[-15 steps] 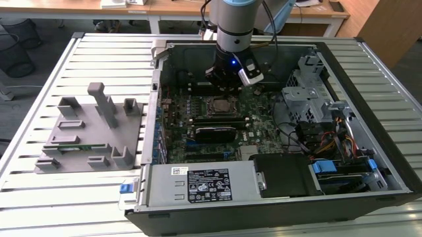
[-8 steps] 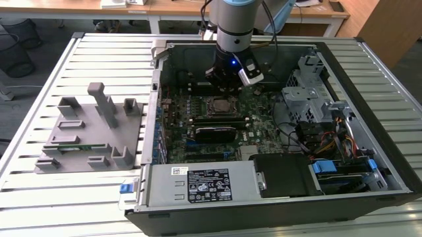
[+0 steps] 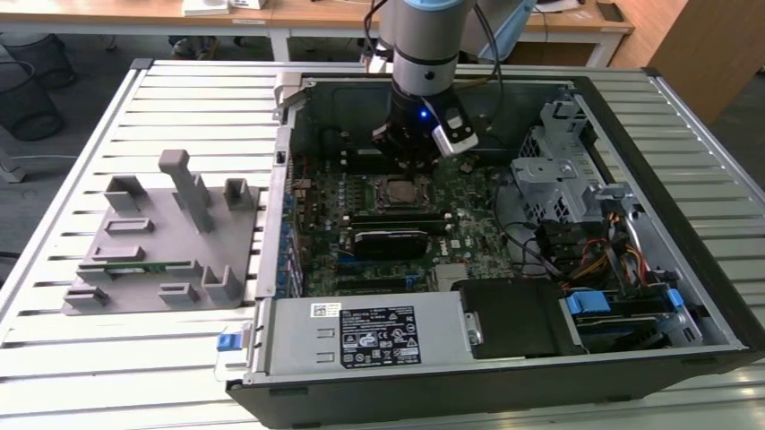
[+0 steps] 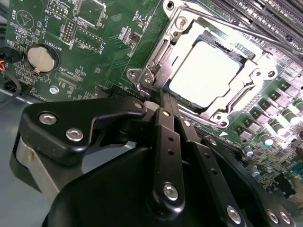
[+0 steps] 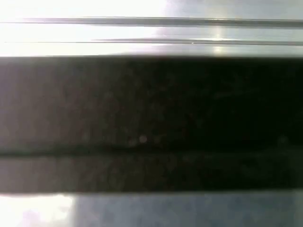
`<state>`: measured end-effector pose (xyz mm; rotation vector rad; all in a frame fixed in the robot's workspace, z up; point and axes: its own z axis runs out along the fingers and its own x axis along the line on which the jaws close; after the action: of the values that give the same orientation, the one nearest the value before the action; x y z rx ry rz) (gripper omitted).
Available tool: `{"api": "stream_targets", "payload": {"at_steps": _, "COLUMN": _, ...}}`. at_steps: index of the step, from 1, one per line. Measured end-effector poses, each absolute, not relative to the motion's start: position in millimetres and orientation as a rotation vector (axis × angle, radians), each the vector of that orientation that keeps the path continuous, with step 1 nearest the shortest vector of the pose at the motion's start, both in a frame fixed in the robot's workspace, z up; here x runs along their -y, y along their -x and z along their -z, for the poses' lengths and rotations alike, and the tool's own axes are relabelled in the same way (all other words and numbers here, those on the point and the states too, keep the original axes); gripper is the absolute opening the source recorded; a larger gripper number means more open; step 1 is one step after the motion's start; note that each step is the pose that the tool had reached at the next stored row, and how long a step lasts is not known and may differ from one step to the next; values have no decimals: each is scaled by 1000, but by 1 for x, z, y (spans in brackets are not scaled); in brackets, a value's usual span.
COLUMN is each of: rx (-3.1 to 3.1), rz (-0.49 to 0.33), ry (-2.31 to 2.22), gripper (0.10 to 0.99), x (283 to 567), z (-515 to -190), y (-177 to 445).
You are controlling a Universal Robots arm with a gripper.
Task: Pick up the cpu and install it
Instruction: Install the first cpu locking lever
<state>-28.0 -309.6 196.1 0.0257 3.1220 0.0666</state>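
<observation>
The cpu (image 4: 206,78) is sitting in its socket (image 4: 208,71) on the motherboard (image 4: 94,42), shiny top up inside the metal frame. Jaws look pinched together with nothing between them, tips right at the socket's edge, so the chip lies just ahead of them. In the exterior view the gripper (image 3: 407,161) hangs inside the open pc case (image 3: 669,206) on the slatted worktop (image 3: 179,107), just beyond the socket.

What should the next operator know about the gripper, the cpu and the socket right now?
Gripper: inside the open computer case, fingers together, tips at the edge of the socket frame, holding nothing.
Cpu: lying flat in the motherboard socket, inside the metal frame.
Done: cpu appears placed.
Left: whether it is fully seated or latched cannot be judged.
</observation>
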Motion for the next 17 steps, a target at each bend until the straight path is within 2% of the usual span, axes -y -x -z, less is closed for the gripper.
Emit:
{"api": "stream_targets", "payload": {"at_steps": 6, "rx": -3122, "rz": -72, "ry": -26, "gripper": 114, "x": 309, "z": -194, "y": 27}}
{"api": "stream_targets", "payload": {"at_steps": 17, "rx": -3119, "rz": -193, "ry": -27, "gripper": 114, "x": 309, "z": -194, "y": 27}}
